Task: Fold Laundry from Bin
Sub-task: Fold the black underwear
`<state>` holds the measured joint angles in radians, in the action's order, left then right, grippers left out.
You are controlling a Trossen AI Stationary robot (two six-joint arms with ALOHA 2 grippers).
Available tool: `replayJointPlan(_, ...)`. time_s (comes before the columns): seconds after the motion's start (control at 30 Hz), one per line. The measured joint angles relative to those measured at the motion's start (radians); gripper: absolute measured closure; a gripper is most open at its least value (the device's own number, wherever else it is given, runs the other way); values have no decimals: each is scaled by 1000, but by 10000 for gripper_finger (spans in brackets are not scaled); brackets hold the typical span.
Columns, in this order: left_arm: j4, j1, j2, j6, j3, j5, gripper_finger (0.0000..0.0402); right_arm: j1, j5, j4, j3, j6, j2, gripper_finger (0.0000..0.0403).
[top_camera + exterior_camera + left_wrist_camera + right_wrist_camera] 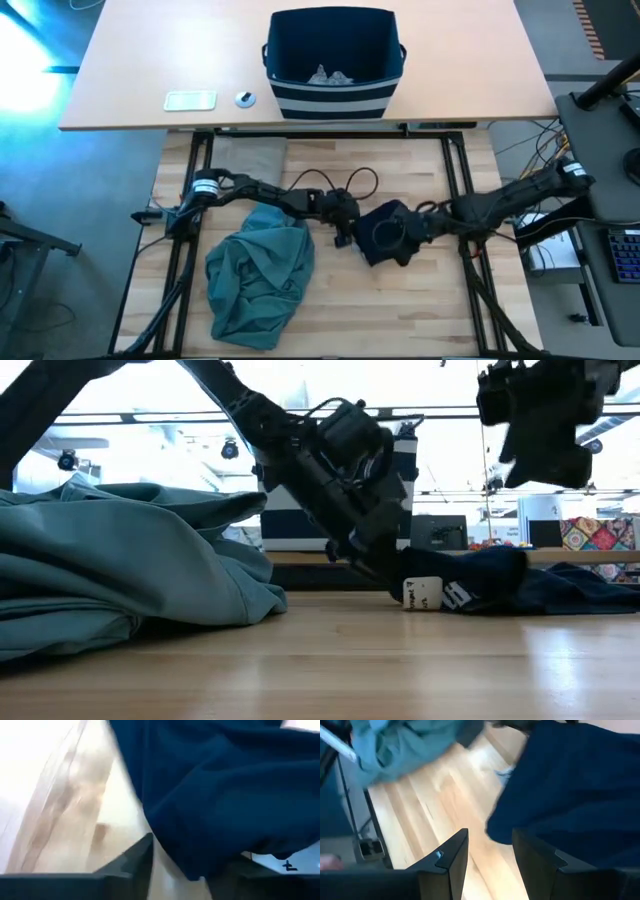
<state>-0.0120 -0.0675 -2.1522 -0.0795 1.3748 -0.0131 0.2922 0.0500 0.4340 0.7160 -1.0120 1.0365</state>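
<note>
A navy garment (385, 234) lies bunched at the middle of the wooden table, its white tag (422, 592) toward the near side. My left gripper (346, 230) slants down at its left edge, open, with the cloth's edge between the fingers (135, 865). My right gripper (425, 222) hovers open above the garment's right side, with nothing between its fingers (452, 857). A large teal-green garment (258, 280) lies crumpled at the near left. A beige garment (247, 155) lies flat at the far left. The striped navy bin (333, 62) holds small grey pieces (330, 75). My left gripper comes slanting down from the table's left onto the navy garment's left edge (192, 867). The cloth lies between the fingers and covers one of them; bare wood shows beside the other. Whether it has hold of the cloth, I cannot tell. The garment rests on the table.
The bin stands on a second, lighter table (120, 90) behind, beside a small white flat device (190, 100) and a small round object (245, 98). Bare wood (400, 310) shows at the near right. Black frame rails (455, 170) run along the table's sides.
</note>
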Motion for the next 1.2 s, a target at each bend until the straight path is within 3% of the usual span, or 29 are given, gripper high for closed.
replayJointPlan(0.1,-30,-29,12,-50,3,1,357,66,87,-11,52,-45,65,255)
replayJointPlan(0.17,-60,-58,45,-96,3,1,389,96,118,-17,92,-47,126,255)
replayJointPlan(0.3,-130,-126,107,-182,4,-2,393,109,137,-34,164,3,288,255)
replayJointPlan(0.4,-183,-178,121,-218,3,-64,399,102,163,-36,225,52,427,255)
replayJointPlan(0.53,-226,-208,153,-201,3,-155,401,80,207,-30,269,42,584,255)
replayJointPlan(0.67,-306,-204,206,-143,3,-179,401,25,213,-22,263,-22,650,255)
replayJointPlan(0.8,-390,-197,290,-114,3,-174,401,-36,213,-21,267,20,591,255)
replayJointPlan(1.03,-401,-177,438,-24,4,-129,401,-133,250,87,296,178,322,255)
replayJointPlan(1.2,-411,-176,447,36,3,-128,401,-337,158,167,197,159,134,240)
